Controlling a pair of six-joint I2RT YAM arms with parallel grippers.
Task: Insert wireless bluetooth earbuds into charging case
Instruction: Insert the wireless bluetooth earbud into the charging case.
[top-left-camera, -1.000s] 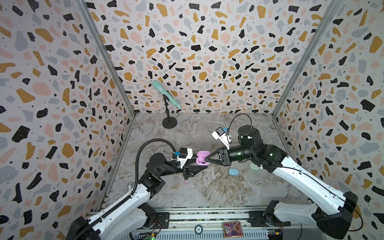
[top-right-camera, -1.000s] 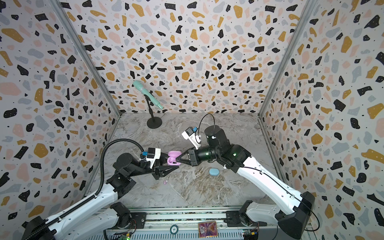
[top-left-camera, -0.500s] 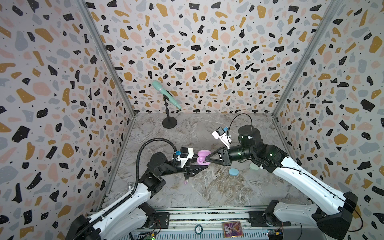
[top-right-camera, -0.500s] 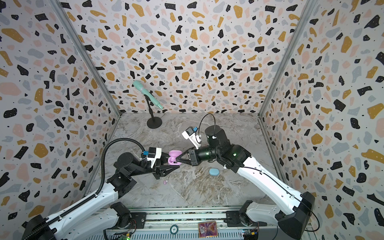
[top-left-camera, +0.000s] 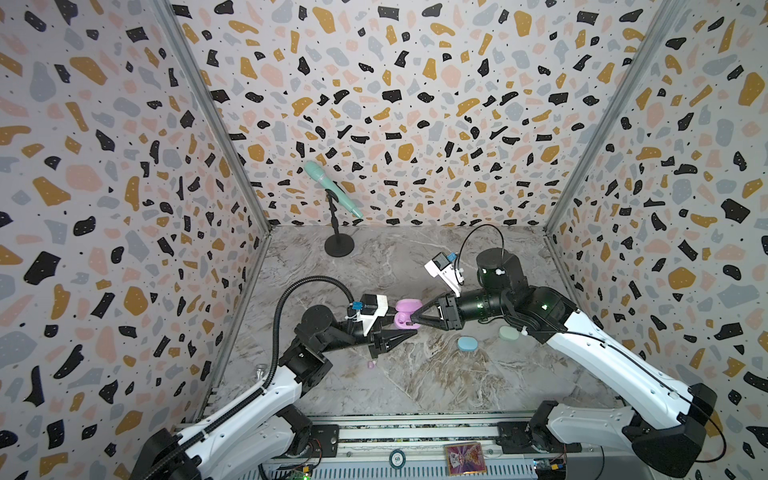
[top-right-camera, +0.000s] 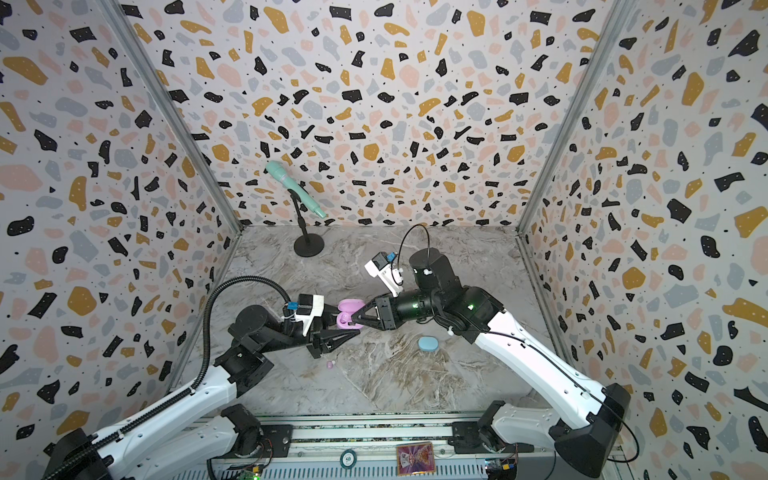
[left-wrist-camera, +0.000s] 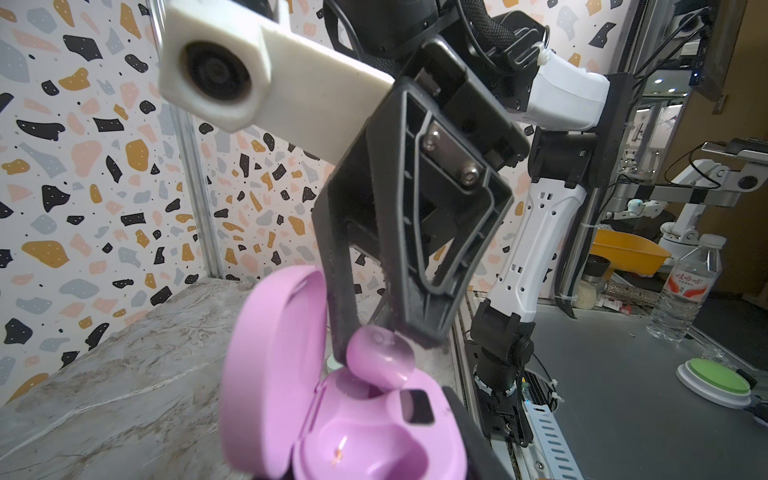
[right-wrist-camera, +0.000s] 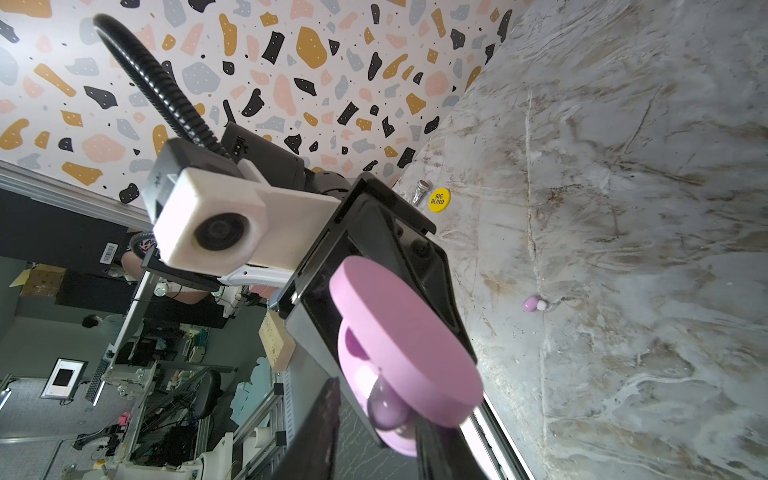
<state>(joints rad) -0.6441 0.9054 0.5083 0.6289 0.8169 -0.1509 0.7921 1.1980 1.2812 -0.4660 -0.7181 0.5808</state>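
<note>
My left jaws are clamped on the base of the pink case (top-left-camera: 405, 318), holding it above the tabletop (top-left-camera: 415, 386) near the middle of the cell. Its lid stands open. My right jaws come in from 3 o'clock, tips over the open base. They are parted a little around the pink earbud (left-wrist-camera: 380, 355). In the right wrist view one finger (right-wrist-camera: 324, 419) stands clear of that earbud (right-wrist-camera: 386, 409). The bud sits at the mouth of one socket, with most of its dome above the case's rim. The other socket shows hollow in the left wrist view.

Edges are tight here. In the left wrist view the lid's rim (left-wrist-camera: 320, 316) runs just beside one of my right fingers (left-wrist-camera: 338, 299), and I cannot tell whether they touch.

Taking the held case as the centre in a top view:
- The loose pink earbud (top-left-camera: 371, 364) lies on the marble at 7 o'clock, just to the near side of my left gripper's body.
- The blue case (top-left-camera: 467, 343) lies at 4 o'clock, near my right wrist.
- The mint case (top-left-camera: 508, 333) lies farther out toward 3 o'clock, partly under my right arm.
- The microphone stand (top-left-camera: 339, 247) is at 11 o'clock, well apart, by the back wall.
- A broad stretch of marble runs toward 6 o'clock as far as the front rail (top-left-camera: 415, 419).
- At 9 o'clock my left elbow is close to the side wall (top-left-camera: 232, 324).
</note>
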